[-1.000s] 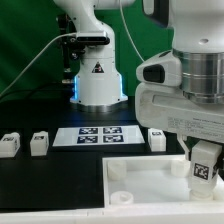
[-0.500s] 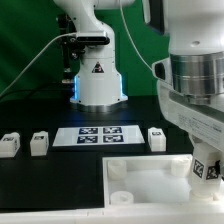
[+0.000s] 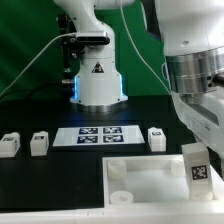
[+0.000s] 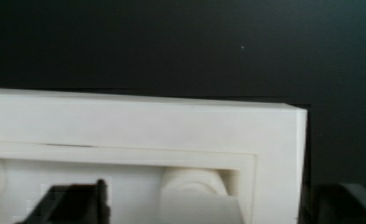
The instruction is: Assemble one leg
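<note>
The leg (image 3: pixel 197 167) stands upright at the lower right of the exterior frame, on the right-hand corner of the flat white panel (image 3: pixel 150 183), its black-and-white tag facing the camera. That corner is presumably where it has to be seated, so its post there suits the task. Whether it is fully home in the corner hole cannot be told from here. The arm (image 3: pixel 195 60) fills the upper right of that frame, directly above the leg, a sensible place for either letting go or taking a fresh hold. In the wrist view the tool (image 4: pixel 212 205) has its two dark fingers (image 4: pixel 73 205) spread wide apart with nothing pressed between them. The panel's pale edge (image 4: pixel 144 120) runs across the picture against the black worktop (image 3: pixel 40 190), and a rounded white lump (image 4: pixel 198 190) sits in the gap without touching either finger. I cannot tell whether that lump is the leg's top or a raised boss on the panel. Three spare legs wait in a row across the middle of the exterior frame, two at the left edge (image 3: pixel 10 145) (image 3: pixel 38 143) and one right of centre (image 3: pixel 157 138), on either side of the marker board (image 3: pixel 97 135), kept well apart from the panel so they stay out of the arm's way.
</note>
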Controlling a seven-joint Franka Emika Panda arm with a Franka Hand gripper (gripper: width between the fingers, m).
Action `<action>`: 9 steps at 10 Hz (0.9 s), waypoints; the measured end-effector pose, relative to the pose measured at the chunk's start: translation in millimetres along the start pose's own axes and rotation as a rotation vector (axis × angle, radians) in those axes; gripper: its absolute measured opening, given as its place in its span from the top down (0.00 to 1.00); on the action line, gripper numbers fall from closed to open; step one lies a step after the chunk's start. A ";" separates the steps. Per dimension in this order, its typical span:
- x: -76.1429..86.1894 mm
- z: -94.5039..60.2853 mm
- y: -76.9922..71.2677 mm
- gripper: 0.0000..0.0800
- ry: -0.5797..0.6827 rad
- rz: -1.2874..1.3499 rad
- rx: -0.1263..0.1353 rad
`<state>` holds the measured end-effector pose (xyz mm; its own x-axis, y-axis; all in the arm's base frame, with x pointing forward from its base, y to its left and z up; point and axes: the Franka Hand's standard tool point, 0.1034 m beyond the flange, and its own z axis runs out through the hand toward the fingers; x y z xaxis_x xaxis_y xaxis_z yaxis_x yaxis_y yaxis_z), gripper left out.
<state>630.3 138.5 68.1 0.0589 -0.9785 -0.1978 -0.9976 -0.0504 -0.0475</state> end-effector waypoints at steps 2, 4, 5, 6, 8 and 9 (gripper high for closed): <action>0.9 1.1 1.7 0.20 -0.001 -0.083 -0.008; 9.9 -1.7 0.3 0.19 0.001 -0.350 -0.006; 16.6 -5.4 -0.3 0.19 0.002 -0.481 -0.002; 21.1 -7.8 0.0 0.19 0.005 -0.578 -0.001; 18.7 -7.5 0.7 0.19 0.012 -0.826 -0.006; 14.4 -5.3 0.3 0.19 0.028 -0.968 -0.009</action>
<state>630.7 123.3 70.4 0.8547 -0.5164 -0.0539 -0.5175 -0.8387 -0.1699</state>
